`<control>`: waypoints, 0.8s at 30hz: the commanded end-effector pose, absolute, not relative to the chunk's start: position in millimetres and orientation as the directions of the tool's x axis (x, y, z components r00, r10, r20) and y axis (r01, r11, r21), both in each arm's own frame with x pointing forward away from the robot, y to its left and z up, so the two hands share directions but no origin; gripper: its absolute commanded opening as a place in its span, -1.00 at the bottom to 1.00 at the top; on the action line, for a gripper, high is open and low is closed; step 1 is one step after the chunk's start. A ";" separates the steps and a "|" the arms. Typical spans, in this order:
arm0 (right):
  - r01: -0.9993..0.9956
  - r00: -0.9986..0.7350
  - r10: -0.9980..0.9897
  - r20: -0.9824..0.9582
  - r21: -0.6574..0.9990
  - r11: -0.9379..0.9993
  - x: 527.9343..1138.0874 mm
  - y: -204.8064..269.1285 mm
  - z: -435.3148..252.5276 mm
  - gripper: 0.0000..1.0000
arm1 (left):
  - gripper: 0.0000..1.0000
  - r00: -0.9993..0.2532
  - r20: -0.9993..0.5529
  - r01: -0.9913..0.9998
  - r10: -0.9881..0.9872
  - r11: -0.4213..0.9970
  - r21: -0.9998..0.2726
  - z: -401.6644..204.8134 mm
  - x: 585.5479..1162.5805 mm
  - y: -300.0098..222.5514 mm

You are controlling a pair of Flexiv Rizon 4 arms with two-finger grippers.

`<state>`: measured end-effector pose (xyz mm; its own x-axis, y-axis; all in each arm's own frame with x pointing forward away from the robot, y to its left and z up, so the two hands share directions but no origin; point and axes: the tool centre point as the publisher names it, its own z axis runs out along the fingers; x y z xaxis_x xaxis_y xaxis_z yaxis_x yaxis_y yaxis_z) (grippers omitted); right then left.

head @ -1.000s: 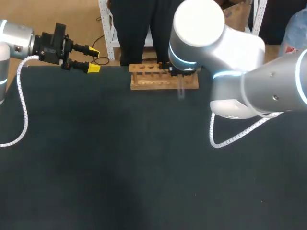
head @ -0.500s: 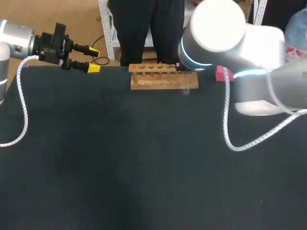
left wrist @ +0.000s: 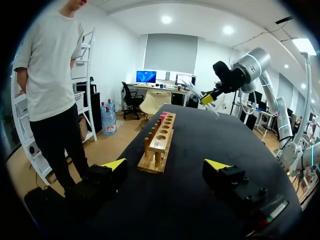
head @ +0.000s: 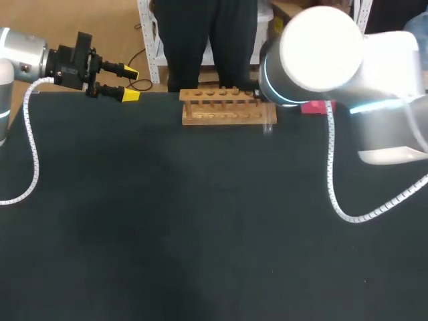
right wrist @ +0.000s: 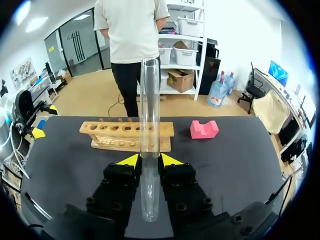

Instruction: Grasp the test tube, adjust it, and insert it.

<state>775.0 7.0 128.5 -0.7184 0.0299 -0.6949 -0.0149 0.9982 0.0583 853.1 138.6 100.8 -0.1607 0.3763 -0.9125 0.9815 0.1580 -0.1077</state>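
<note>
Pinched tight between both tips of the right gripper (right wrist: 150, 160): tube (right wrist: 149, 110), crosswise to them. Just ahead of the gripper, rack (right wrist: 126, 135), pink block (right wrist: 204, 129) beside it. Well apart, left gripper (left wrist: 166, 165), fingers spread wide.

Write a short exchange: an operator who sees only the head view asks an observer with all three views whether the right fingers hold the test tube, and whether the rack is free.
Operator: My right arm hides its fingers. Do they hold the test tube?
Observer: Yes. In the right wrist view both fingers press the glass tube from two sides, and it stands crosswise to them.
Operator: Is any hole of the wooden rack taken?
Observer: No. The left wrist view shows no tube standing in the rack; the held tube is in the air beyond its far end.
</note>
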 end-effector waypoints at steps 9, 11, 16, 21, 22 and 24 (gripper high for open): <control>-0.043 -0.709 0.028 -0.704 0.084 0.996 769.1 5.3 127.1 -1.00 | 1.00 -0.159 -0.913 0.981 0.376 0.165 -0.103 100.7 850.1 138.1; -0.043 -0.709 0.028 -0.704 0.084 0.996 769.1 5.3 127.1 -1.00 | 1.00 -0.159 -0.913 0.981 0.376 0.165 -0.103 100.7 850.1 138.1; -0.043 -0.709 0.028 -0.704 0.084 0.996 769.1 5.3 127.1 -1.00 | 1.00 -0.159 -0.913 0.981 0.376 0.165 -0.103 100.7 850.1 138.1; -0.043 -0.709 0.028 -0.704 0.084 0.996 769.1 5.3 127.1 -1.00 | 1.00 -0.159 -0.913 0.981 0.376 0.165 -0.103 100.7 850.1 138.1; -0.043 -0.709 0.028 -0.704 0.084 0.996 769.1 5.3 127.1 -1.00 | 1.00 -0.159 -0.913 0.981 0.376 0.165 -0.103 100.7 850.1 138.1; -0.043 -0.709 0.028 -0.704 0.084 0.996 769.1 5.3 127.1 -1.00 | 1.00 -0.159 -0.913 0.981 0.376 0.165 -0.103 100.7 850.1 138.1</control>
